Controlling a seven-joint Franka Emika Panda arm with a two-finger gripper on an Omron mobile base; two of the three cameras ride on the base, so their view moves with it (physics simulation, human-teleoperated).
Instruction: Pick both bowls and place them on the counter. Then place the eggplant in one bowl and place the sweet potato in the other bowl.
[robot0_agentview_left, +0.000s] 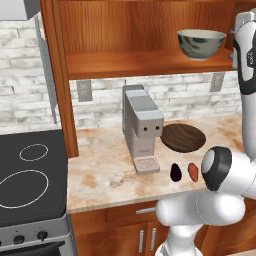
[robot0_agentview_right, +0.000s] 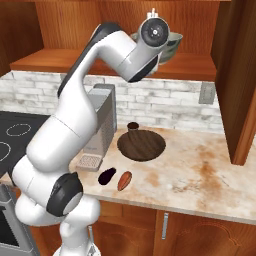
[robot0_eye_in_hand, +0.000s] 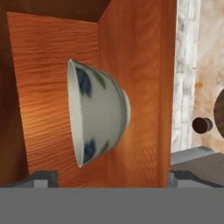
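We see marbled stone table (robot0_agentview_left: 105, 175), wooden shelf (robot0_agentview_left: 125, 62) carrying glazed grey-green bowl (robot0_agentview_left: 201, 43), empty shallow wood-grain bowl (robot0_agentview_left: 183, 137) flat on table, right base view adds small dark cup (robot0_agentview_right: 133, 127) behind it, glossy eggplant (robot0_agentview_left: 175, 171) beside orange-brown sweet potato (robot0_agentview_left: 193, 171), hand view has claw (robot0_eye_in_hand: 109, 177) spread wide, empty, facing glazed bowl

Eggplant (robot0_agentview_left: 175, 171) just left of sweet potato (robot0_agentview_left: 193, 171)

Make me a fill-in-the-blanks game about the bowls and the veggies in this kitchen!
1. The grey-green bowl sits on the wooden ____.
2. The dark wooden bowl rests on the ____.
3. The eggplant lies right beside the ____ potato.
4. The gripper faces the grey-green bowl with its fingers ____.

Missing words: shelf; counter; sweet; open
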